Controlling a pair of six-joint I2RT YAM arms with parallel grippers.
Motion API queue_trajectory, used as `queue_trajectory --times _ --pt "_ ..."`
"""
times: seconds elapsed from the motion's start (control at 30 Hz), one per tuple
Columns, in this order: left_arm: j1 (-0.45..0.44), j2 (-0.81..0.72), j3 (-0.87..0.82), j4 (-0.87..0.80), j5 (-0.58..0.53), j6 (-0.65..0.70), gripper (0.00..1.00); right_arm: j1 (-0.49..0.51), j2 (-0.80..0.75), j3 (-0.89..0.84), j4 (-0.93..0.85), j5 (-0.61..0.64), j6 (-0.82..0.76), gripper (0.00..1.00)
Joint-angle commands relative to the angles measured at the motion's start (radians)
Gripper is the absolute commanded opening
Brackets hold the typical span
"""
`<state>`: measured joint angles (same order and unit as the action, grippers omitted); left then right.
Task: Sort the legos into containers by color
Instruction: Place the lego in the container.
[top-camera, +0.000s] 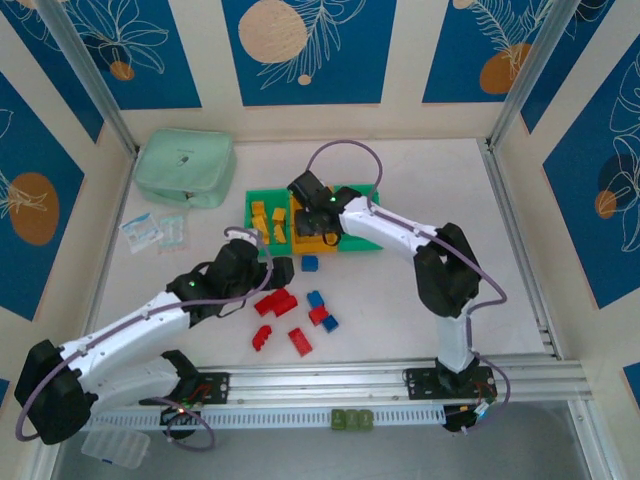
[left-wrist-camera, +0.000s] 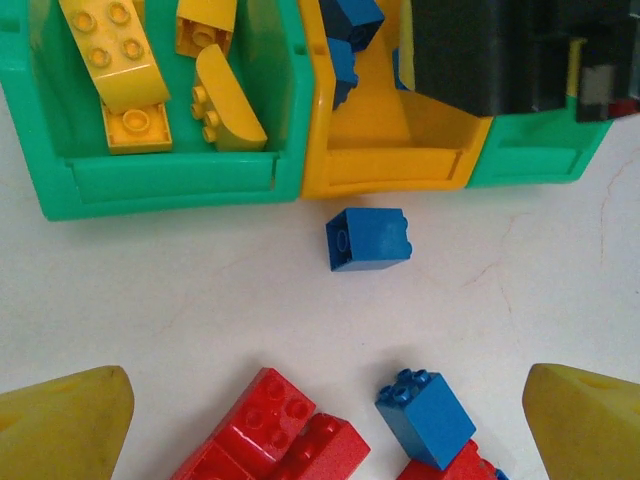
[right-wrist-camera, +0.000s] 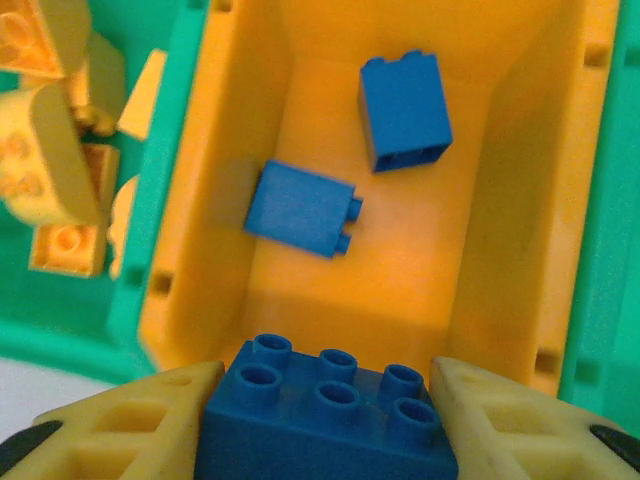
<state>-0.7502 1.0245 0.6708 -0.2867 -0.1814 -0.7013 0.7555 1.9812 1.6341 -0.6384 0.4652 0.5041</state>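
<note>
Three joined bins sit mid-table: a green bin (top-camera: 254, 205) with several yellow legos (left-wrist-camera: 120, 60), an orange-yellow bin (right-wrist-camera: 520, 200) and a second green bin (top-camera: 366, 246). My right gripper (right-wrist-camera: 328, 425) hangs over the orange-yellow bin, shut on a six-stud blue lego (right-wrist-camera: 330, 410). Two blue legos (right-wrist-camera: 404, 110) lie on that bin's floor. My left gripper (left-wrist-camera: 325, 430) is open well above the table, its yellow fingers (left-wrist-camera: 65, 425) wide apart above red legos (left-wrist-camera: 265, 430) and a blue lego (left-wrist-camera: 425, 418). Another blue lego (left-wrist-camera: 368, 240) lies just in front of the orange-yellow bin.
More red legos (top-camera: 300, 342) and blue legos (top-camera: 330, 323) are scattered toward the near edge. A mint zip pouch (top-camera: 185, 168) and clear packets (top-camera: 150, 232) lie at the back left. A metal rail (top-camera: 400, 380) runs along the front.
</note>
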Motion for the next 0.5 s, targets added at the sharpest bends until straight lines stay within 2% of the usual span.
queue_trajectory --times 0.0,0.1,0.23,0.47 --pt "0.024 0.012 0.033 0.025 0.023 0.02 0.99 -0.022 0.073 0.085 -0.023 0.006 -0.056 0.47" --pt "0.038 0.016 0.039 0.022 0.036 0.024 0.99 -0.035 0.112 0.149 -0.055 0.005 -0.072 0.56" --pt "0.048 0.008 0.04 0.007 0.042 0.024 0.99 -0.038 0.087 0.147 -0.048 0.005 -0.079 0.64" --pt "0.061 -0.011 0.044 -0.012 0.056 0.021 0.99 -0.023 -0.02 0.063 -0.048 -0.018 -0.063 0.73"
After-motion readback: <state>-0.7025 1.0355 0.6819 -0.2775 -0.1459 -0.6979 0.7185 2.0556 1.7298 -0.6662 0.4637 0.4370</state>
